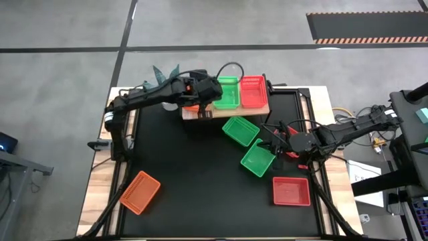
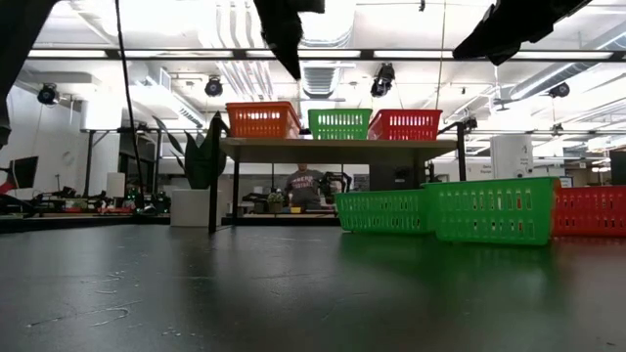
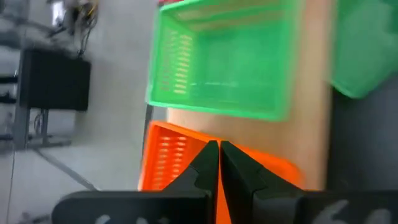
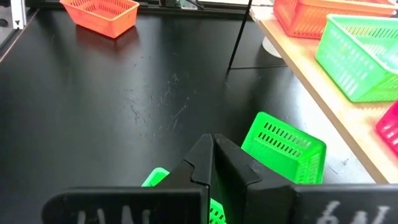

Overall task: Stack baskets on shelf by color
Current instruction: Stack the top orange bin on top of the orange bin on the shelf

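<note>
Orange basket point(image 3: 180, 165) on the shelf point(image 1: 200, 114): left fingers point(image 3: 219, 163), pressed together above it, hold nothing; right fingers point(image 4: 214, 163) are shut and empty above a green basket point(image 1: 257, 158).

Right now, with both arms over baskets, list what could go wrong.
1. The left gripper, fingers together, hovers above the orange basket at the shelf end; a nudge could tip it off.
2. The right gripper hovers high above a green basket beside another green basket; lifting may drag that one.
</note>
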You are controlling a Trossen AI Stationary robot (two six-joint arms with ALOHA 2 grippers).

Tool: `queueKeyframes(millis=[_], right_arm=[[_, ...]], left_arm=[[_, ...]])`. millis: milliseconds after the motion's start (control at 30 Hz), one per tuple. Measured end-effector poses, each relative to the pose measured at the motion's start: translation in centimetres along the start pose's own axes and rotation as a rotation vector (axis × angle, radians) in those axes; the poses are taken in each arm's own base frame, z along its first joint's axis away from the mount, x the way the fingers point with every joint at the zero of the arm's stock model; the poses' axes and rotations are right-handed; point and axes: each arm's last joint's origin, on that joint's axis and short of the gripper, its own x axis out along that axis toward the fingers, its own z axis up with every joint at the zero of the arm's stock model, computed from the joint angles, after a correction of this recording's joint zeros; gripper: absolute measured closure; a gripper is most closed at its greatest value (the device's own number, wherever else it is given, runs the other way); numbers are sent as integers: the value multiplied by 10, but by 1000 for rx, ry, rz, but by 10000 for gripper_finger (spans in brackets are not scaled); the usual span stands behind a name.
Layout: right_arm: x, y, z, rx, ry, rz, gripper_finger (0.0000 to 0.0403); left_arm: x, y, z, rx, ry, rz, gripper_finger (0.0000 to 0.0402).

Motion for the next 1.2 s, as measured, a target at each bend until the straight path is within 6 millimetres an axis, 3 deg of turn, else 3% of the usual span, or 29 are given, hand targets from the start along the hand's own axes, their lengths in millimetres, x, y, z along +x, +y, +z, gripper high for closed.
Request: queueKeyframes(millis=[133, 333, 700, 833, 1200], right_arm=[[0, 0, 0, 3, 2, -6, 394], [1, 0, -1, 25, 7, -8, 394], [3, 1, -1, 24, 15, -9, 394], [3, 1, -1, 25, 13, -9, 394], [4, 1, -2, 15, 18, -9, 394]], left_arm=[[-16, -8, -21, 146, 109, -59, 401], [-8, -5, -53, 217, 302, -100, 402], [20, -4, -83, 188, 449, -121, 402], [30, -10, -88, 197, 474, -129, 402], [33, -11, -81, 152, 397, -159, 402]])
